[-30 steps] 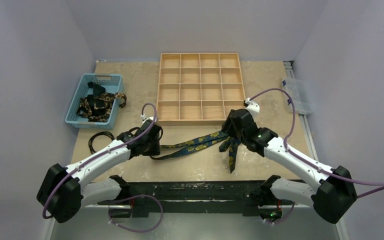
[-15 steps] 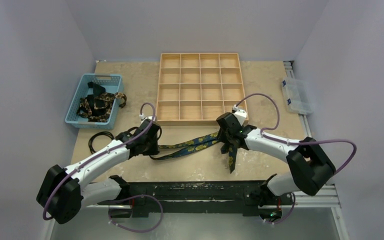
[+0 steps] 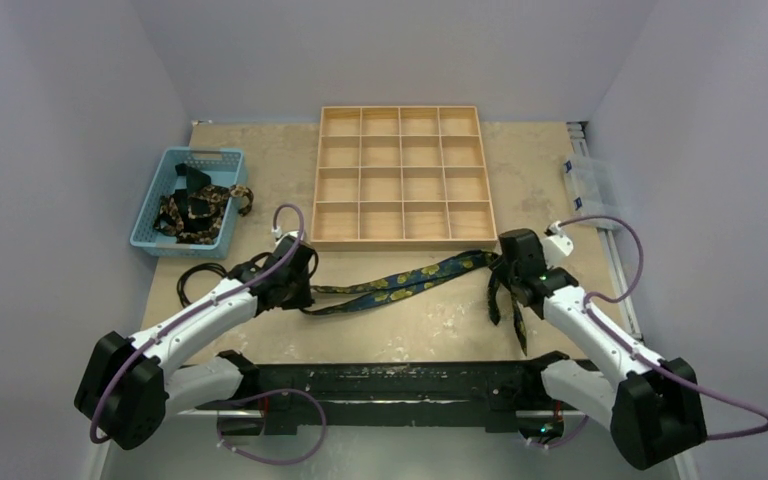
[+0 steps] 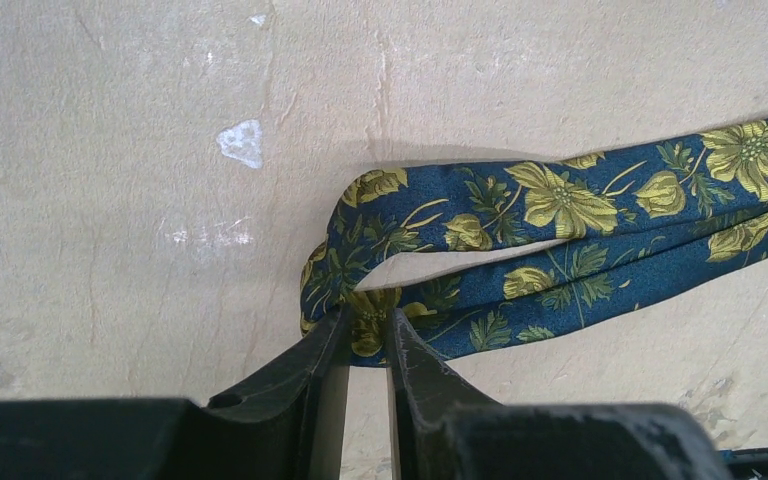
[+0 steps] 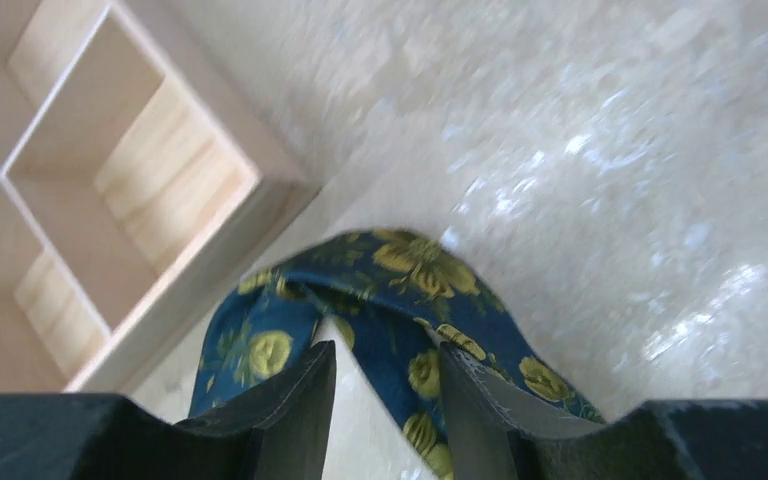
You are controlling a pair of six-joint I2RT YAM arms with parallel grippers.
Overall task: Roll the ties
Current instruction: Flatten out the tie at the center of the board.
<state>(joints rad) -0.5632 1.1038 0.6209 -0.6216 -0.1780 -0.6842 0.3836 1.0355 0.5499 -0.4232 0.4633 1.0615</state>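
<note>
While the left pincer clamps the fold of a tie on the counter, the right pincer is part open around its far stretch. Loose ends hang near the tray.

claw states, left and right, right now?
Left claw: closed, pinching the folded end of the floral necktie.
Right claw: part open around the same necktie, farther along it.
</note>
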